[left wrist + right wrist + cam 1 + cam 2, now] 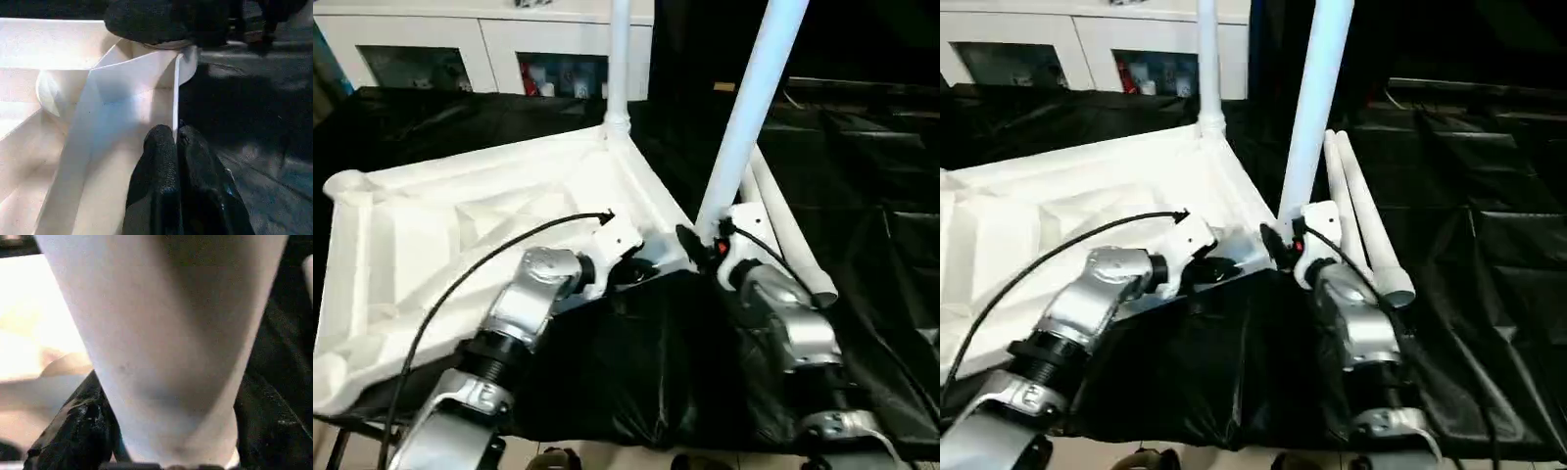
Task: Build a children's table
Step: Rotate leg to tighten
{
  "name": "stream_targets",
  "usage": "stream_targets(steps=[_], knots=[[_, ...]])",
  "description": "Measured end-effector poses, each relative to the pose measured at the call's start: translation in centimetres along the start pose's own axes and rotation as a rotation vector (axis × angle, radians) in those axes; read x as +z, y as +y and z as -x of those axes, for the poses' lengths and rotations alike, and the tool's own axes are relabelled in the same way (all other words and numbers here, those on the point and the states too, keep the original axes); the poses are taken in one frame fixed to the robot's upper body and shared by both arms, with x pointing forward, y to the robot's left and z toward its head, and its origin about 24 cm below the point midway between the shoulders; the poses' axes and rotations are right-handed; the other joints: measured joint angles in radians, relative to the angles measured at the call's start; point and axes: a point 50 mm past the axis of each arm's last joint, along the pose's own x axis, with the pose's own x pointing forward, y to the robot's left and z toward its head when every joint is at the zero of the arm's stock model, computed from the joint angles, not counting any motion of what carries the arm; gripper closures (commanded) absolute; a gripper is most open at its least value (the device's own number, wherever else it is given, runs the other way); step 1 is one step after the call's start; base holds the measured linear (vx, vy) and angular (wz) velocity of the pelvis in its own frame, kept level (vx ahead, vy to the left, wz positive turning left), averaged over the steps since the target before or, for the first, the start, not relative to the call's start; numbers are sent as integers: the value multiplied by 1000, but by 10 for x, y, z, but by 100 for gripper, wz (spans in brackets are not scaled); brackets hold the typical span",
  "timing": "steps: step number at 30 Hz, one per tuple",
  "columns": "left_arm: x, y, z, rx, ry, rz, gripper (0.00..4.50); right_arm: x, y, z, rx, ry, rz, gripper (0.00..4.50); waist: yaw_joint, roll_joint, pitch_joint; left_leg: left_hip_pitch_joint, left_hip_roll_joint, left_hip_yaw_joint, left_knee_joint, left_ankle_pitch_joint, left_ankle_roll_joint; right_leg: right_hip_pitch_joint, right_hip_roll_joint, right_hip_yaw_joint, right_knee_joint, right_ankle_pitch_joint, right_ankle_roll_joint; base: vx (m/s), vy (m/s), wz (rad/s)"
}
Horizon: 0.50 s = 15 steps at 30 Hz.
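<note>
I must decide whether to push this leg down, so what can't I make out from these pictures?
- Near-corner socket: head views, hidden behind the right gripper and the held leg.
- Whether that leg's foot is seated: right wrist view, the leg blocks it.
- Tops of both upright legs, including the far one: cut off by the top edge.
- Tabletop left side: right eye view, cut off.

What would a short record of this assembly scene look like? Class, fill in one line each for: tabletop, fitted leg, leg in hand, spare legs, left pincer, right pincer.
tabletop: white tabletop, ribbed underside up, on black sheet
fitted leg: one leg upright in the far corner socket
leg in hand: tilted leg, lower end at the near corner
spare legs: two legs lying beside the tabletop
left pincer: left pincer shut on the tabletop's rim
right pincer: right pincer around the tilted leg
</note>
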Motion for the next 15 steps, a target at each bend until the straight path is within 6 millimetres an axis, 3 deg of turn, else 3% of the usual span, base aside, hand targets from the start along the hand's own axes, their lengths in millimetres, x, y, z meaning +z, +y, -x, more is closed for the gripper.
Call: stream_targets(steps=[1, 2, 5, 6, 10, 11, 15], knots=[[0, -1, -1, 6, -1, 2, 450, 0, 1, -1, -17, -8, -4, 177, 0, 0, 0, 0, 0, 0, 0, 0, 0, 0, 0, 0, 0, 0, 0, 0, 0, 0], [0, -1, -1, 9, -1, 2, 450, -1, 2, -1, -26, -16, -7, 121, -1, 1, -1, 0, 0, 0, 0, 0, 0, 0, 0, 0, 0, 0, 0, 0, 0, 0], [1, -2, 0, 11, -3, -2, 450, -1, 4, -2, -25, -23, -2, 106, -1, 1, -1, 0, 0, 0, -1, 0, 0, 0, 0, 0, 0, 0, 0, 0, 0, 0], [1, -2, -1, 11, -3, -4, 450, -1, 5, -2, -24, -25, 2, 80, -1, 1, -1, 0, 0, 0, -1, 0, 0, 0, 0, 0, 0, 0, 0, 0, 0, 0], [1, -2, 0, 8, -2, -10, 450, -1, 5, -2, 0, -24, 14, 60, -2, 1, -1, 0, 0, 0, -1, 0, 0, 0, 0, 0, 0, 0, 0, 0, 0, 0], [1, -1, 1, 2, 0, -21, 450, 0, 4, -1, 27, -20, 35, 40, -2, 1, -1, 0, 0, 0, -1, 0, 0, 0, 0, 0, 0, 0, 0, 0, 0, 0], [-2, 2, 11, -58, 10, -73, 450, -1, -3, 12, 200, 13, 144, 40, -4, 1, 0, -1, 0, 0, -2, 0, 0, -1, 0, -1, 0, -1, 1, 0, 0, 0]])
